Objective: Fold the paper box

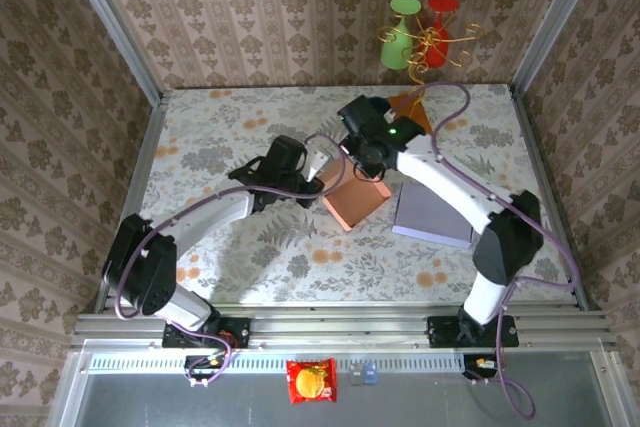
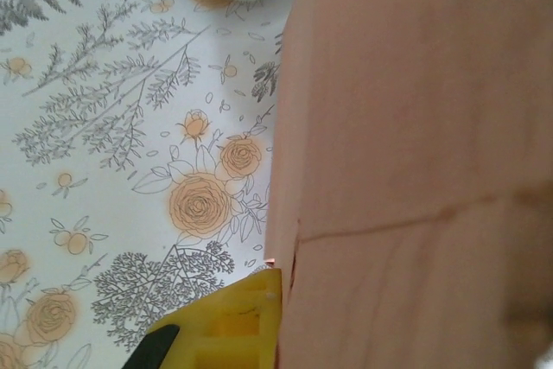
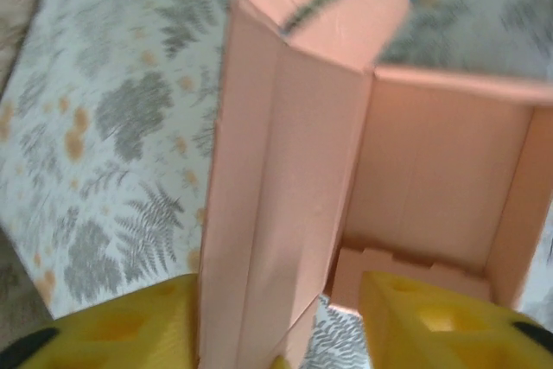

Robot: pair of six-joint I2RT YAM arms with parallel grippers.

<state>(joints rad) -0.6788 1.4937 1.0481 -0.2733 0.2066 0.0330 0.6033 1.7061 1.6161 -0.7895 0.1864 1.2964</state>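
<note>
Right gripper [image 3: 276, 308] straddles a raised wall of the paper box [image 1: 356, 203] at the top view's centre, whether clamped I cannot tell; a skewed push could crease that wall.

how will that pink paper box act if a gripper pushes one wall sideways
Probably floppy: the paper box is thin sheet with crease lines, so a pushed wall would likely hinge rather than resist. Likely light too, open and hollow inside, so it may slide across the table or tip.
</note>
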